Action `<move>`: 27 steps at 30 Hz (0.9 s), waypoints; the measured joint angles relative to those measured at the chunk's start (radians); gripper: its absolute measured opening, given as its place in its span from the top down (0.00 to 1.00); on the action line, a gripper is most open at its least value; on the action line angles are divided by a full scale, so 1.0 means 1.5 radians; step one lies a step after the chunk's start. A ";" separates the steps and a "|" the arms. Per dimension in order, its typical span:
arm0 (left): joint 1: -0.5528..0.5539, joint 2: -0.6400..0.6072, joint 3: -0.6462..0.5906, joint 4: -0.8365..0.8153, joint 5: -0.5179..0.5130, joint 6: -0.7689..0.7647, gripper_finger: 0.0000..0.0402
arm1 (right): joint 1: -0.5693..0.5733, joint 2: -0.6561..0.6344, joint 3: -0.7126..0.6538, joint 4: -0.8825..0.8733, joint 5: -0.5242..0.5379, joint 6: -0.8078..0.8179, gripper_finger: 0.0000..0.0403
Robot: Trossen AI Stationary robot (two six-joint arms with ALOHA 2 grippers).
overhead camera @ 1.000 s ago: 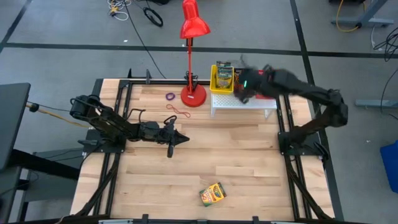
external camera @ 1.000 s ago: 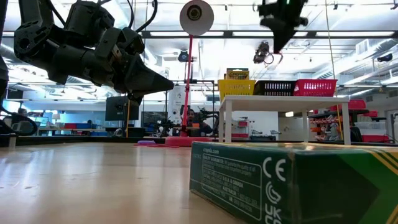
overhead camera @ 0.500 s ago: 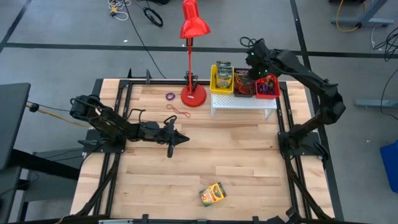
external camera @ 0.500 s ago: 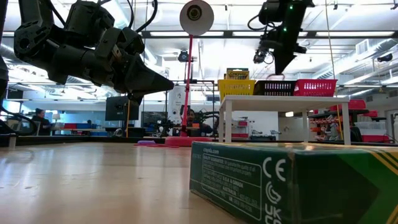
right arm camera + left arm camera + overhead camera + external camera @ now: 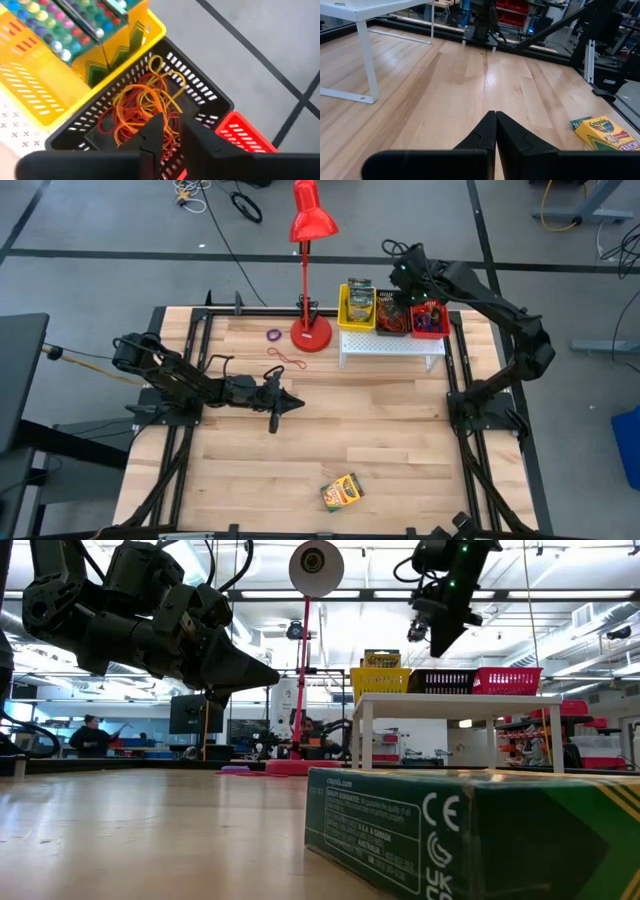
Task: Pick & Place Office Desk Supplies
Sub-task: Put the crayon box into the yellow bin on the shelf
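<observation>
Right wrist view: we see the right gripper [image 5: 172, 131] slightly parted, empty, above the black basket [image 5: 210, 102].
Rubber bands [image 5: 142, 107]: red and orange, heaped inside, just under our fingertips.
Crayon boxes [image 5: 75, 25]: yellow basket [image 5: 40, 90], left.
Left gripper [image 5: 495, 127]: pressed together, mid-table.

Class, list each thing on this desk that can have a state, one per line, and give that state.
Left gripper: shut, empty, above the bare table.
Right gripper: slightly open, above the black basket.
Black basket: holds red and orange rubber bands.
Yellow basket: holds crayon boxes.
Crayon box: lying on the table, closed.
Red desk lamp: upright.
</observation>
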 joint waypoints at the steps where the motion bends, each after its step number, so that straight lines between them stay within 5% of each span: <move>1: 0.000 0.000 0.000 0.000 0.000 0.000 0.97 | 0.000 0.000 0.000 -0.006 0.001 0.010 0.85; 9: 0.000 0.000 0.000 0.005 0.000 0.000 0.97 | -0.001 0.001 -0.001 -0.051 -0.044 0.061 0.70; 12: 0.000 0.000 0.000 0.008 0.000 0.000 0.97 | 0.045 -0.037 -0.002 -0.077 -0.043 0.060 0.74; 17: 0.000 0.000 0.000 0.008 0.000 0.000 0.97 | 0.205 -0.146 -0.078 -0.005 -0.028 0.095 0.96; 27: 0.000 0.000 0.000 -0.005 -0.005 0.000 0.97 | 0.569 -0.266 -0.351 0.303 0.109 0.298 0.98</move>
